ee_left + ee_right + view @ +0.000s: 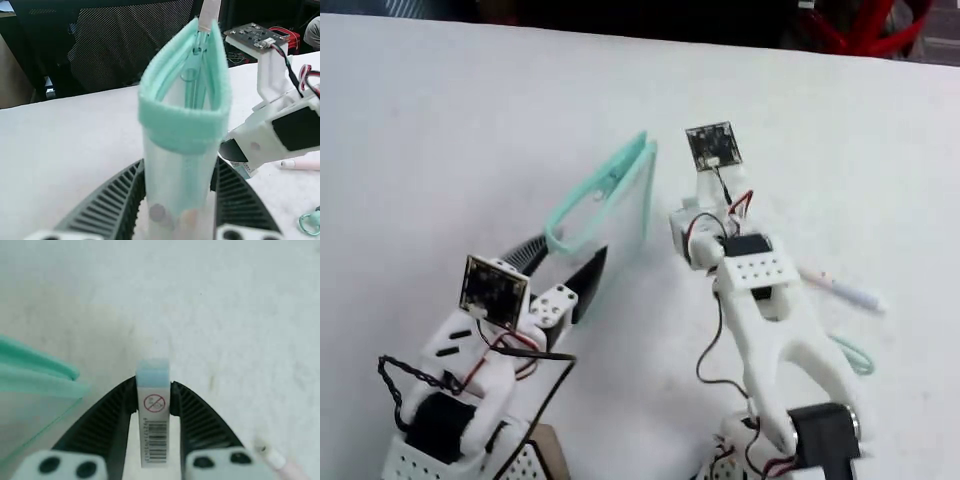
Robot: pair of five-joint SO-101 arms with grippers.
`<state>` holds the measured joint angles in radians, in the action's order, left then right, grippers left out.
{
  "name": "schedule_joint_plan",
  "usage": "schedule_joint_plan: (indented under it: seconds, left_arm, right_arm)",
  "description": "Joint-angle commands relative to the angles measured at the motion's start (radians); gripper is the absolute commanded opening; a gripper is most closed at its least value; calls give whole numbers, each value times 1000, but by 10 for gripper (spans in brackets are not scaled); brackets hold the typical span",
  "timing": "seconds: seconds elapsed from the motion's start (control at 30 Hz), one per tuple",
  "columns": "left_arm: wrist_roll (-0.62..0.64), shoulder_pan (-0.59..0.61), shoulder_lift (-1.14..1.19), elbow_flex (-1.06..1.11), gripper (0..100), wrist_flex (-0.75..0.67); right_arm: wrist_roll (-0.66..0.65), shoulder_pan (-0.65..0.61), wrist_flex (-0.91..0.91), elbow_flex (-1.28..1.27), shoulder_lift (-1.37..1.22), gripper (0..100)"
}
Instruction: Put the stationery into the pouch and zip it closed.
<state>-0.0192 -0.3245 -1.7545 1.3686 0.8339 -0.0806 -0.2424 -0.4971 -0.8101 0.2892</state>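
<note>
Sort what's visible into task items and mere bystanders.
Job: pouch, held by left end effector; eraser in right end effector; pen on the table.
Lying about: teal loop, purpose unclear; red frame behind the table.

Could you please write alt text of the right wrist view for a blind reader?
The right gripper clamps an eraser, white-sleeved with a pale blue tip, above the white table. The mint-green edge of the clear pouch shows to one side, and a pen end lies near the gripper.
</note>
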Motion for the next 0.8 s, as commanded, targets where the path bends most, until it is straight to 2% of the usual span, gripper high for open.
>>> schedule_joint_plan:
  seconds: [0.0,0.1,0.27,0.5,0.6,0.77]
  left_arm:
    - [-12,-4,-10,-3,215,-25]
    - [-12,-4,-10,-3,215,-26]
    - [-12,-4,-10,-3,215,-26]
    - [-12,-4,-10,-3,215,-26]
    - [-12,-4,-10,-3,215,-26]
    - [-12,-4,-10,-5,215,-25]
  right_arm:
    - [12,19,1,3,85,18]
    - [25,48,-76,2,173,18]
    - [118,114,-216,-31,464,18]
    - [86,44,-53,-296,820,18]
    - [48,-1,-117,-278,934,18]
    - [46,-30,-294,-78,1013,18]
